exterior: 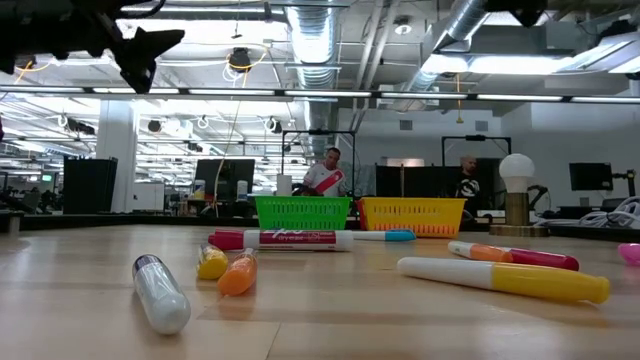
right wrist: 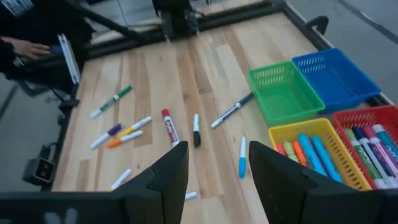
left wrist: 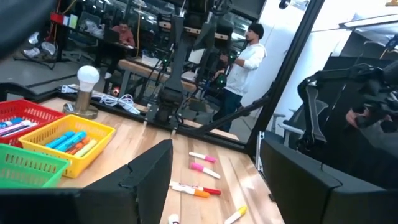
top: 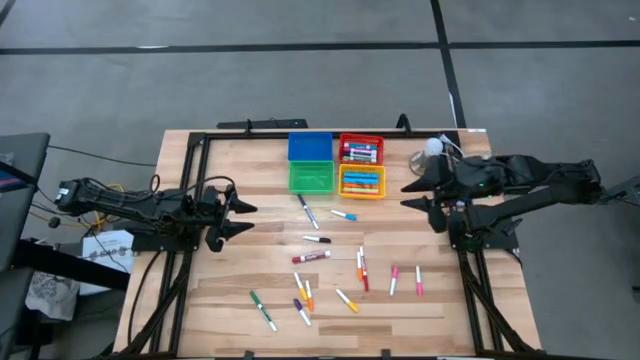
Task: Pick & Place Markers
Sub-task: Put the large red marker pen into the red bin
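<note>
Several markers lie scattered flat on the wooden table: a thick red one (top: 311, 257), a black-capped one (top: 317, 239), a blue one (top: 344, 215), two pink ones (top: 406, 280) and a green one (top: 262, 309). More markers lie in the red bin (top: 361, 150) and the yellow bin (top: 362, 181). My left gripper (top: 243, 218) hovers open at the table's left side, pointing right, with nothing between its fingers (left wrist: 149, 180). My right gripper (top: 407, 194) hangs open above the table, right of the yellow bin, tipped down toward the markers (right wrist: 169, 127), its fingers (right wrist: 168, 180) empty.
A blue bin (top: 310, 147) and a green bin (top: 312, 177) stand beside the red and yellow ones at the far middle. A white bulb lamp (top: 433, 148) with cables sits at the far right. Black frame rails (top: 195, 140) border the table. People stand in the room beyond.
</note>
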Tool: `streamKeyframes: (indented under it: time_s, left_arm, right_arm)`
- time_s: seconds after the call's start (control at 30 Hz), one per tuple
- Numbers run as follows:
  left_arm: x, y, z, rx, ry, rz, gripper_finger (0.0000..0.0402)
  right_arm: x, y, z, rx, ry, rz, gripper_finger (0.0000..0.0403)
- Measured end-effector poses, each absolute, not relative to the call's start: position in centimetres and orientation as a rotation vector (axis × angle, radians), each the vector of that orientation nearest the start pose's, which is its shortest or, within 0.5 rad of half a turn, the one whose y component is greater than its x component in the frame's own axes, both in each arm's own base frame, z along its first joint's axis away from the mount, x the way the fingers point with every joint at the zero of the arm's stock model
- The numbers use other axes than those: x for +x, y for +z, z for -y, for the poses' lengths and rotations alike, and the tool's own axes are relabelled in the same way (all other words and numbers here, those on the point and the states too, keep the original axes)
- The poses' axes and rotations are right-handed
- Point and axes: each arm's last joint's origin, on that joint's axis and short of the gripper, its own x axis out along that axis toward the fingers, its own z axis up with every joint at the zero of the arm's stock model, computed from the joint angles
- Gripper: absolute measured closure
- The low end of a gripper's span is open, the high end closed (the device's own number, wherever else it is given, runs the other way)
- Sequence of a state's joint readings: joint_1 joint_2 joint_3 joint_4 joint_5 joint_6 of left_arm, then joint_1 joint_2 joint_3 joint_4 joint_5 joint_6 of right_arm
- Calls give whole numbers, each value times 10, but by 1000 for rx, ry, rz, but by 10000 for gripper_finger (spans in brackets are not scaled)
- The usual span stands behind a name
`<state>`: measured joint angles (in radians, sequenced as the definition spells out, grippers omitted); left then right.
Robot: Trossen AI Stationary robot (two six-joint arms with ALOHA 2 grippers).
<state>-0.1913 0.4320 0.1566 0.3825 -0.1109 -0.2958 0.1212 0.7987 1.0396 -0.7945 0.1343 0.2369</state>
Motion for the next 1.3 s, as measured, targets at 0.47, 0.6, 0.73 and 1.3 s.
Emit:
streamKeyframes:
  time_s: [0.47,0.6,0.73,1.3]
  left_arm:
    - [196,247,38,-256,-176,-145,160]
    - [219,252,43,-259,-188,-246,160]
    - [237,258,48,-274,-203,-332,160]
    - [277,216,69,-465,-128,-648,160]
  right_arm:
    - [81,325,-6,308,-43,-205,245]
    - [70,312,-5,348,-34,-143,243]
    - [61,305,-4,368,-21,-69,244]
    - [67,250,-4,431,-56,-83,248]
